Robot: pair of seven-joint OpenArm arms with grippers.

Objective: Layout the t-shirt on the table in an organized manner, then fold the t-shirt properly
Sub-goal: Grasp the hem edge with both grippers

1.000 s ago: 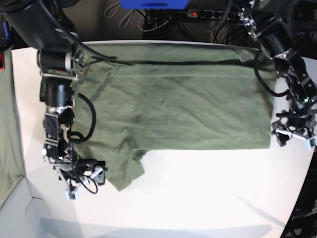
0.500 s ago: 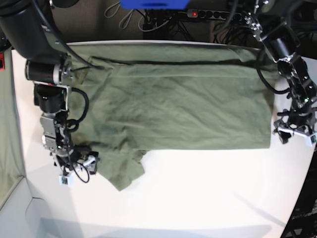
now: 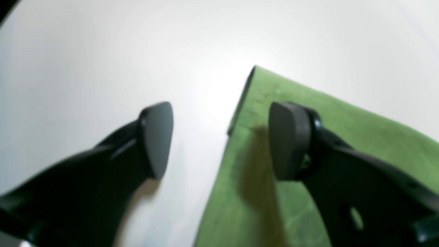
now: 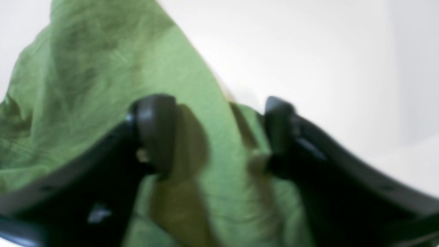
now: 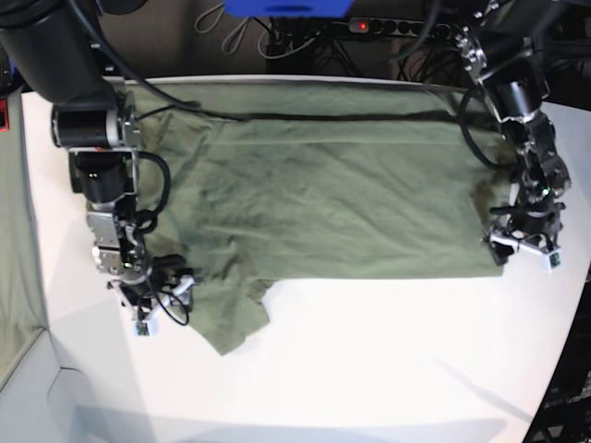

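The olive-green t-shirt [image 5: 342, 194] lies spread across the white table [image 5: 369, 369], one sleeve pointing toward the front left. At that sleeve's edge my right gripper [image 5: 157, 293] is down on the cloth. In the right wrist view its fingers [image 4: 154, 130] stand apart with a ridge of the t-shirt [image 4: 103, 68] between them. My left gripper [image 5: 522, 245] sits at the shirt's front right corner. The left wrist view shows it open [image 3: 219, 137], one finger over bare table [image 3: 103, 51], the other over the t-shirt [image 3: 343, 120], with the hem edge running between them.
A greenish-grey cloth strip [image 5: 14, 231] hangs along the picture's left edge. Behind the table lie a power strip [image 5: 369, 26] with a red light, cables and a blue object [image 5: 286, 7]. The table's curved edge [image 5: 565, 351] runs down the right side.
My right gripper has moved down onto the sleeve's edge. My left gripper has shifted left, from beside the shirt to over its corner.
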